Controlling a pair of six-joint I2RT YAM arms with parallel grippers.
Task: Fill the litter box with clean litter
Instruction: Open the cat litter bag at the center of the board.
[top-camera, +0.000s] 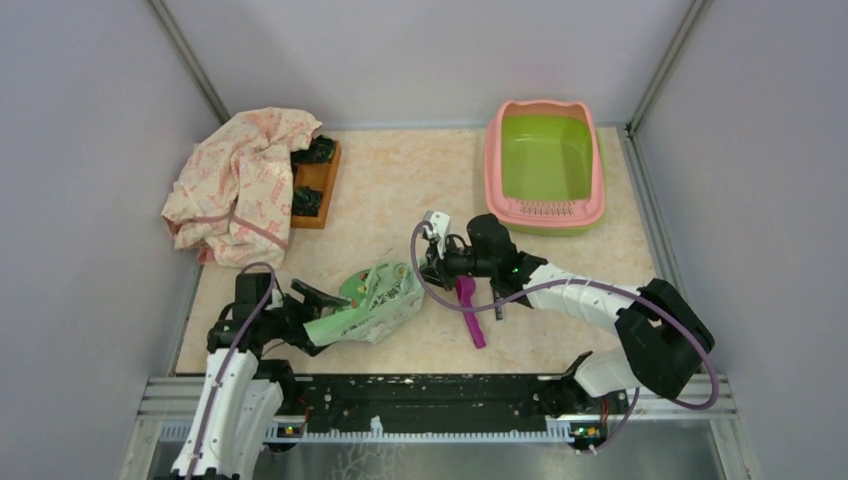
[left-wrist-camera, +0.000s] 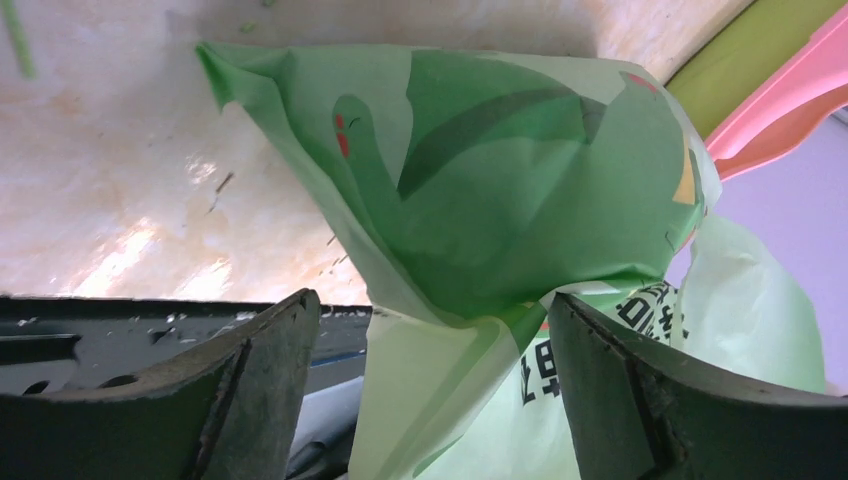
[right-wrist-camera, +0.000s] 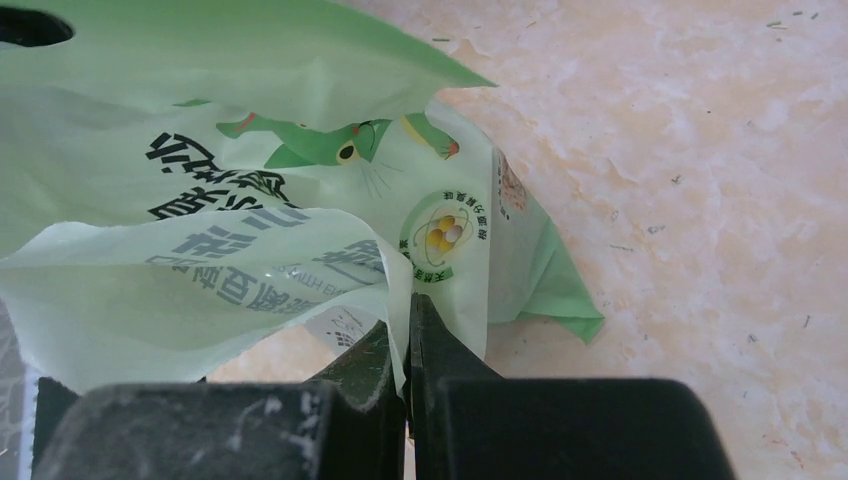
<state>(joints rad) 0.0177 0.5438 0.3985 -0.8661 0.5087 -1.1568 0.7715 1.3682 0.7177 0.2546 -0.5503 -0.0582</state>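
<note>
The right tool (right-wrist-camera: 402, 325) is clamped on an edge of the light green bag (top-camera: 375, 300), while the left tool (left-wrist-camera: 430, 310) is spread wide, a bag corner framed between its jaws but not pinched. The litter box (top-camera: 545, 209) is set beyond the bag, to its right, basin bare; no clean litter is seen, so it is presumed inside the bag. The corner should be gripped deep and squarely before any lift, so the film is not torn.
</note>
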